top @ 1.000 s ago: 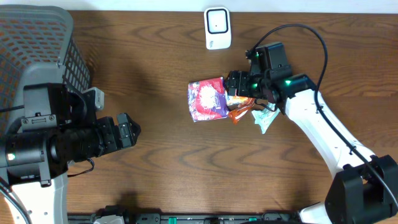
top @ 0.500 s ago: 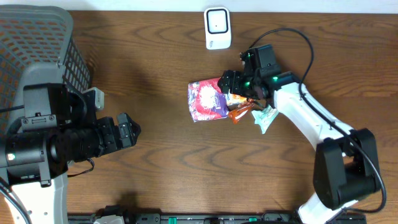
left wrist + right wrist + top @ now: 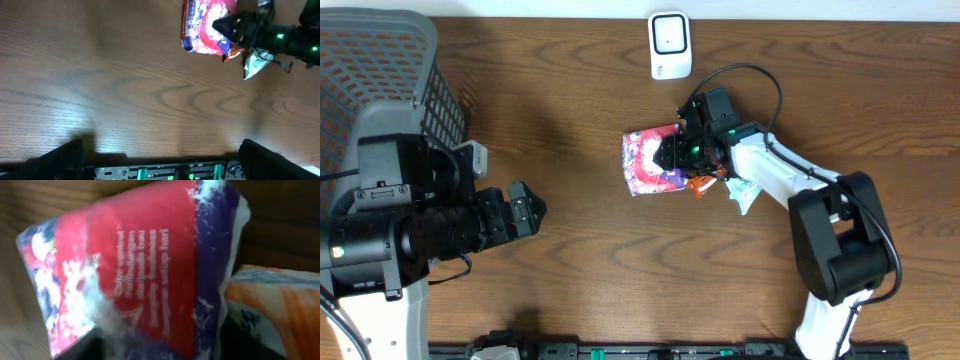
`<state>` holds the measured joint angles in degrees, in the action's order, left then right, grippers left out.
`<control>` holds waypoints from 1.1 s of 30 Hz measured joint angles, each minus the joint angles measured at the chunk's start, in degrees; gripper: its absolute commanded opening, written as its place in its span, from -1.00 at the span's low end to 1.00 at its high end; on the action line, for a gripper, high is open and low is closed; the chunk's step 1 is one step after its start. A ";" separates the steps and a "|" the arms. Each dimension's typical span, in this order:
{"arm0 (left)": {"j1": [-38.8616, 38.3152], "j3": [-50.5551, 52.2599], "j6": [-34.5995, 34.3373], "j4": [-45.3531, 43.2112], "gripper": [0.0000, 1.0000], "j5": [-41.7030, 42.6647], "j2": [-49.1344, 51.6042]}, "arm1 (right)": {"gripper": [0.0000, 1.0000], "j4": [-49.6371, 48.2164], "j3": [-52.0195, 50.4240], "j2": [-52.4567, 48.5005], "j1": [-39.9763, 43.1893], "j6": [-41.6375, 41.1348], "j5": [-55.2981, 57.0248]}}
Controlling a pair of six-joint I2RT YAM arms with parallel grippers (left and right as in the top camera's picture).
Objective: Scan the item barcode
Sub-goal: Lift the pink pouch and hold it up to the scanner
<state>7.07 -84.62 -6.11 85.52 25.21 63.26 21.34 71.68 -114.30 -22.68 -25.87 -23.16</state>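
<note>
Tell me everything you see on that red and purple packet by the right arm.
The packet is a glossy, crinkled plastic-looking pouch, red with purple edges and white lettering. It lies on the wooden table, near the white device. The right pincer is over its right end; a grip cannot be told. An orange packet lies beside it. No barcode shows.

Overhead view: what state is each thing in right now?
left gripper, open, empty.
right gripper, at the red-purple packet, grip unclear.
red-purple packet, on the table, gripper over its edge.
orange packet, on the table, partly hidden by the right gripper.
scanner, face up, nothing on it.
</note>
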 measured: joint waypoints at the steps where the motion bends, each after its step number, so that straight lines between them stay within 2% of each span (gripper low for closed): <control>1: 0.00 0.00 -0.02 -0.02 0.96 0.00 0.00 | -0.41 -0.11 0.00 -0.28 0.00 0.13 -0.20; 4: 0.00 0.00 0.00 -0.02 0.96 0.00 0.00 | -0.98 -0.66 0.00 -0.39 0.00 0.28 -0.39; 12: 0.00 0.00 -0.02 0.00 0.96 0.00 0.00 | -0.98 -0.66 0.94 -0.28 -0.02 0.98 -0.42; 16: 0.00 0.00 0.00 -0.04 0.96 -0.02 0.00 | -0.97 2.36 3.72 2.12 -0.28 1.84 3.93; 19: 0.00 0.00 -0.02 -0.02 0.96 -0.02 0.00 | -0.97 4.59 6.27 6.27 -1.55 3.06 12.79; 24: 0.00 0.00 -0.02 -0.02 0.96 -0.02 0.00 | -0.98 4.15 8.98 12.35 -7.56 7.54 35.32; 28: 0.00 0.00 -0.02 -0.02 0.96 -0.02 0.00 | -0.97 3.93 9.16 11.61 -13.57 13.27 52.24; 33: 0.00 0.00 -0.02 0.00 0.96 0.00 0.00 | -0.92 2.16 9.16 6.78 -17.84 21.05 63.76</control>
<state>7.07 -84.62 -6.13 85.52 25.21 63.26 23.51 80.84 -107.53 -40.51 -4.82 40.60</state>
